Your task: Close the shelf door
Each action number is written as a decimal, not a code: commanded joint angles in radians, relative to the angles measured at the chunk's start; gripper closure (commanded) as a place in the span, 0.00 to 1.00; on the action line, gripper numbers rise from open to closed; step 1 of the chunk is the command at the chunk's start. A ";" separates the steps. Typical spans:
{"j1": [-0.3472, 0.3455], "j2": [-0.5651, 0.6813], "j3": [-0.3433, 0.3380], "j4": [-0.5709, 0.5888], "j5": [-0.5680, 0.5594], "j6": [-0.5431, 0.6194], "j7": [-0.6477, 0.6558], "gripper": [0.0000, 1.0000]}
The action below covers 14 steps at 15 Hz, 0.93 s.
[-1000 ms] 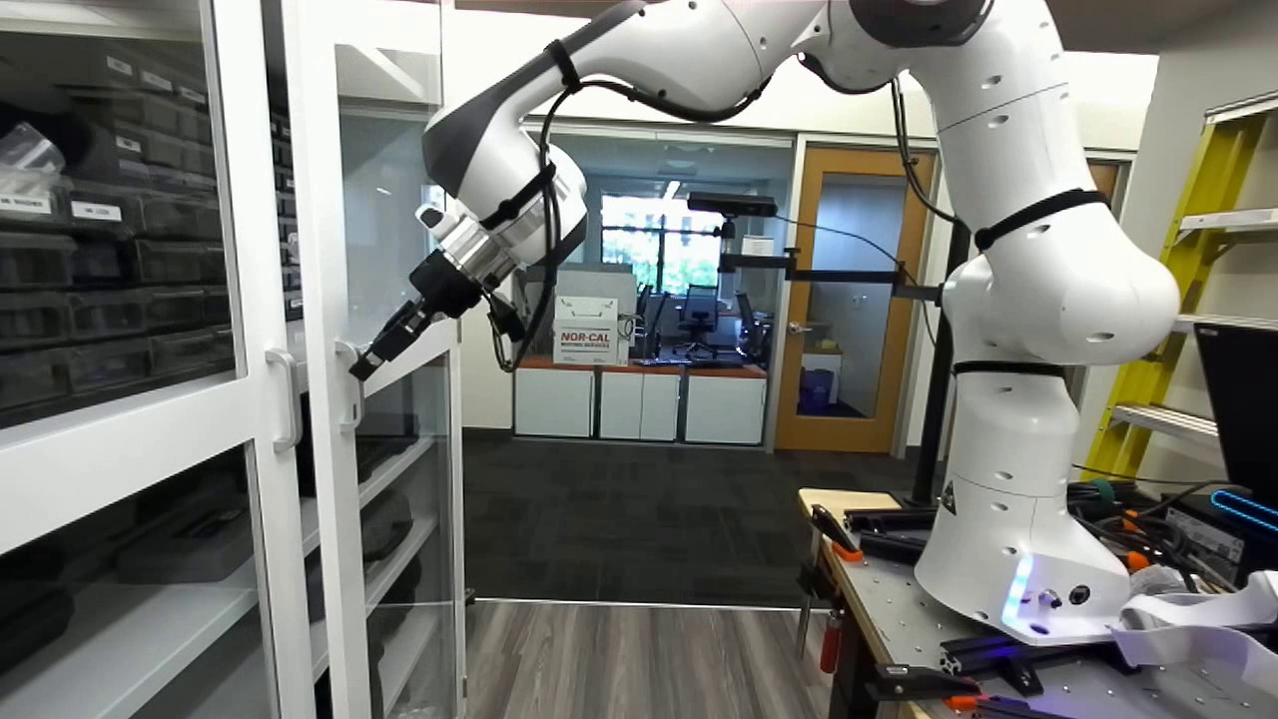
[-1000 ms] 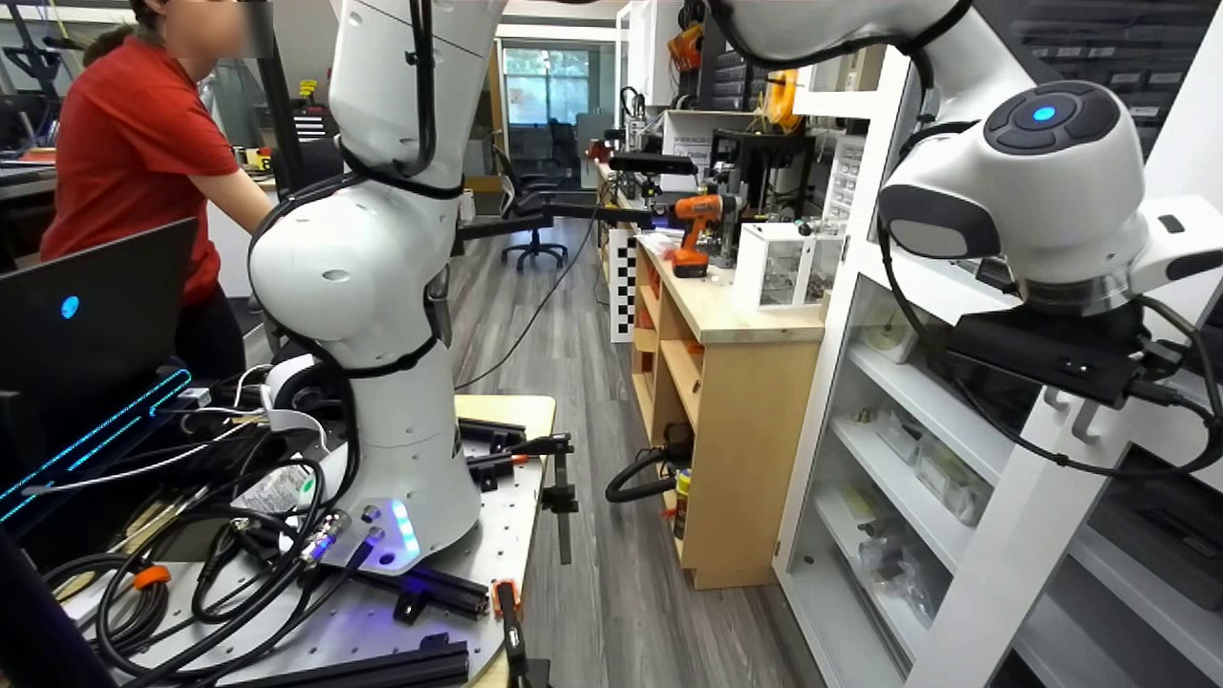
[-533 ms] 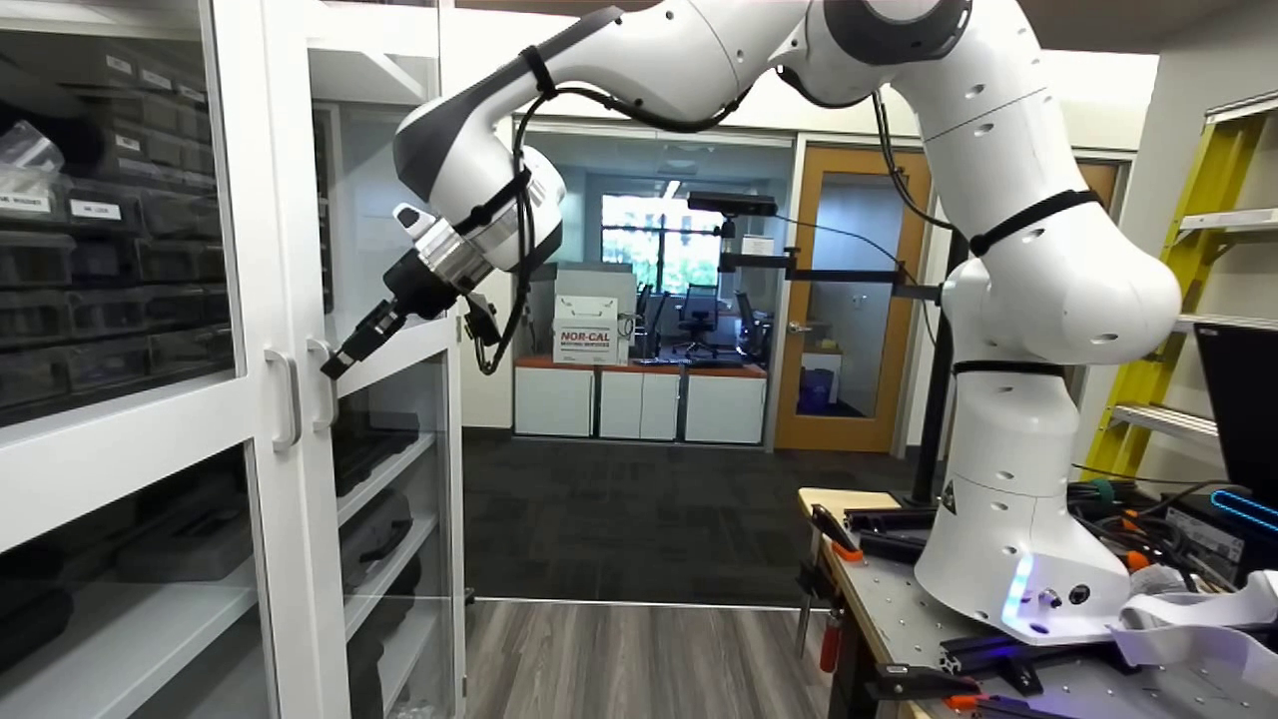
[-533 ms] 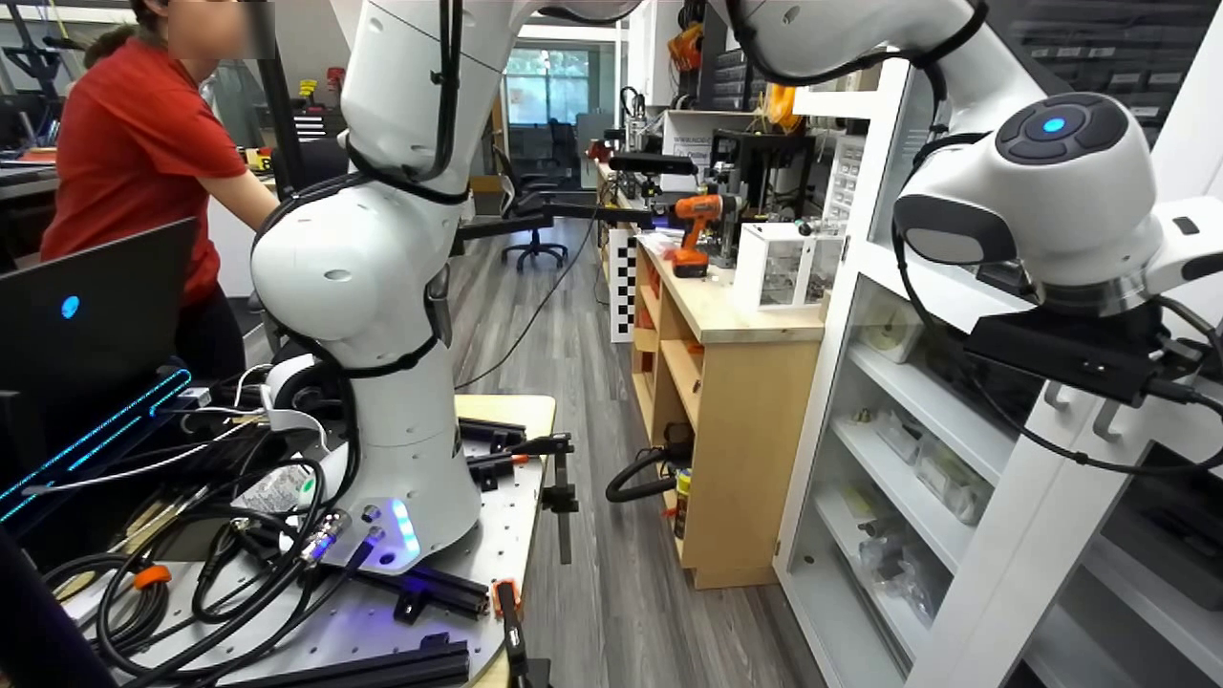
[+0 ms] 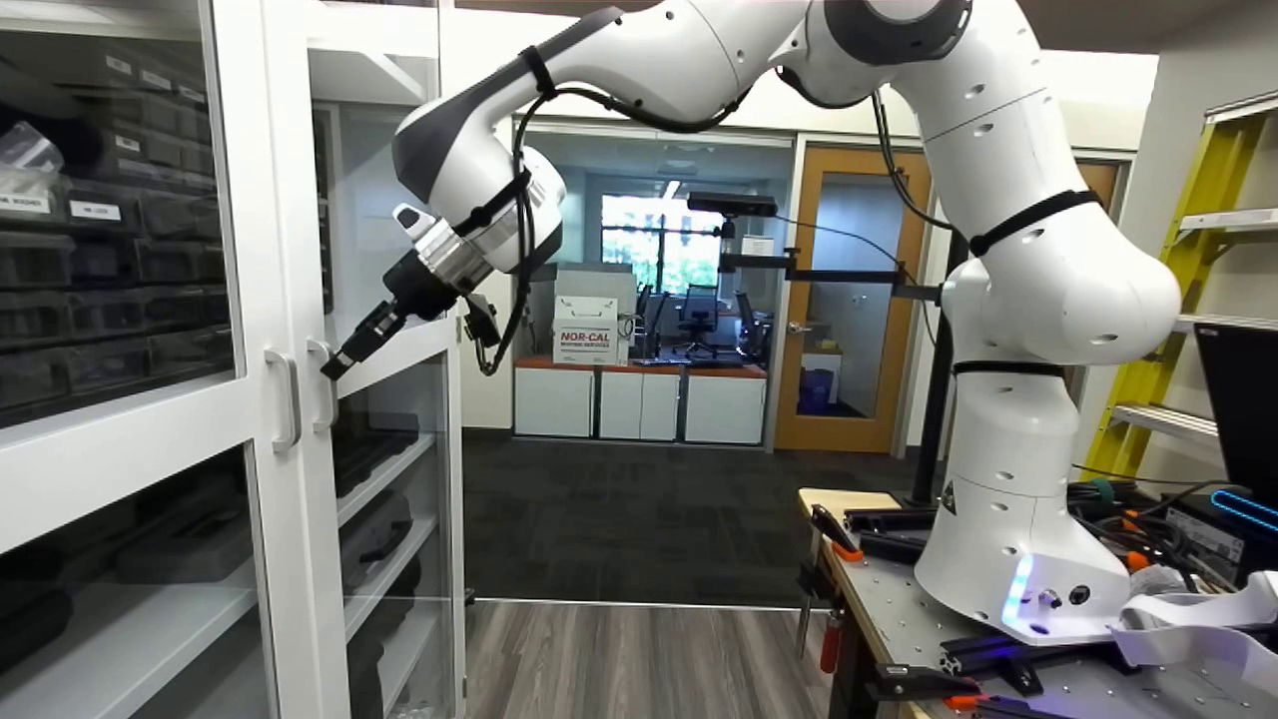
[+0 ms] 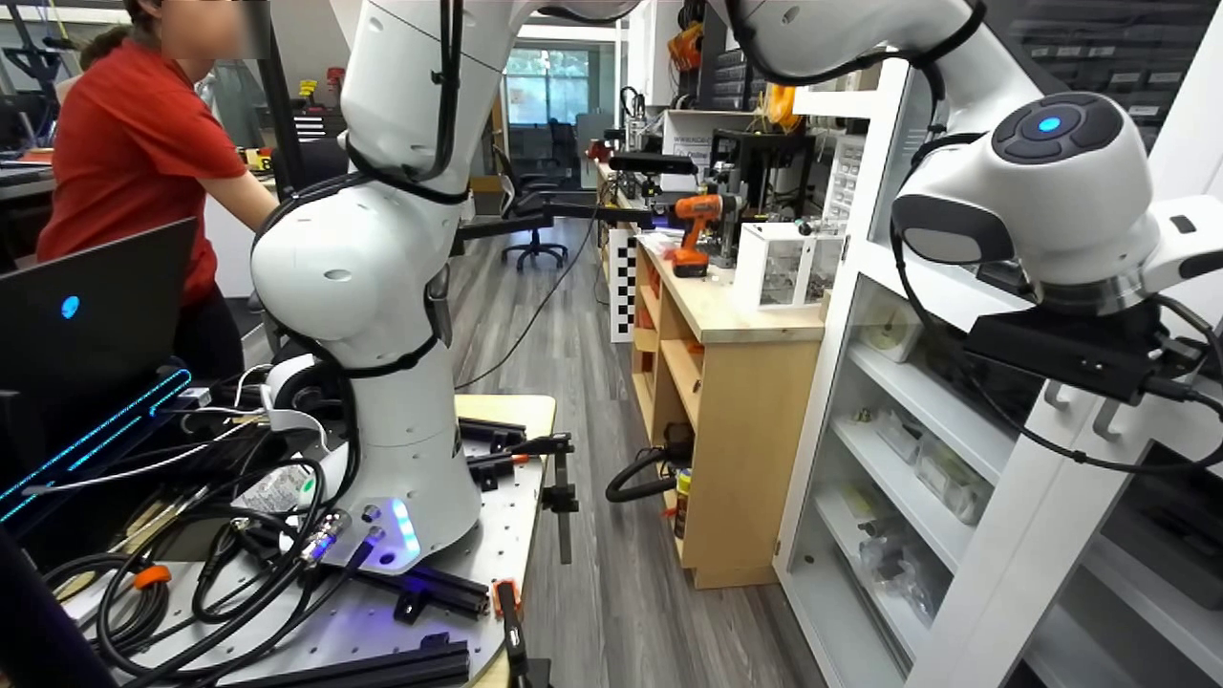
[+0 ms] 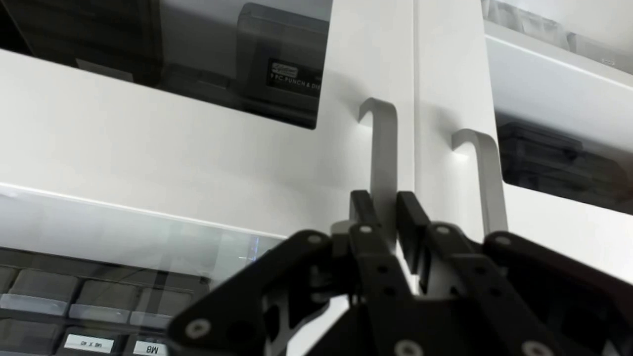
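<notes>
"Wrist view: what stood nearest there?"

"The gripper (image 7: 385, 202). Its fingers (image 7: 413, 212) were drawn together on a pale handle (image 7: 384, 158), one to each side."

"Whose handle was it?"

"It belonged to the shelf door (image 7: 272, 163), whose white frame lay just beside that of the matching panel (image 7: 435, 64), with a thin seam between them. A second handle (image 7: 487, 178) rose from that panel. Behind the door's clear panes I could make out a dark case (image 7: 284, 47) and labelled bins (image 7: 89, 342)."

"How did the door stand to the bench (image 5: 889, 609)?"

"Well apart, across the floor (image 5: 639, 659) from the edge that faced it. In both exterior views the arm (image 5: 1058, 280) rose from the bench and reached out past that edge."

"Was anything on the edge itself?"

"In an exterior view, a black-and-orange clamp (image 6: 513, 626) sat there, near the closer corner. A dark laptop (image 6: 105, 287) stood toward the opposite edge."

"And farther off?"

"Past the laptop was a person in a red shirt (image 6: 134, 172); beyond the bench's far corner, a wooden counter (image 6: 755, 449) bore an orange drill (image 6: 696, 229). In an exterior view, a brown door (image 5: 854, 350) with a glass pane rose well behind the far corner, and a white box (image 5: 586, 345) lettered NOR-CAL stood in the background."
</notes>
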State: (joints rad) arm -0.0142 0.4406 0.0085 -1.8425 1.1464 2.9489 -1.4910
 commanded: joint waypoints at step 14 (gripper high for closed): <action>0.515 -0.093 -0.658 -0.309 -0.788 -0.034 0.848 0.00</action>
State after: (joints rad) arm 0.3564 0.4001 -0.4537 -2.0671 0.5146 2.9658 -0.8389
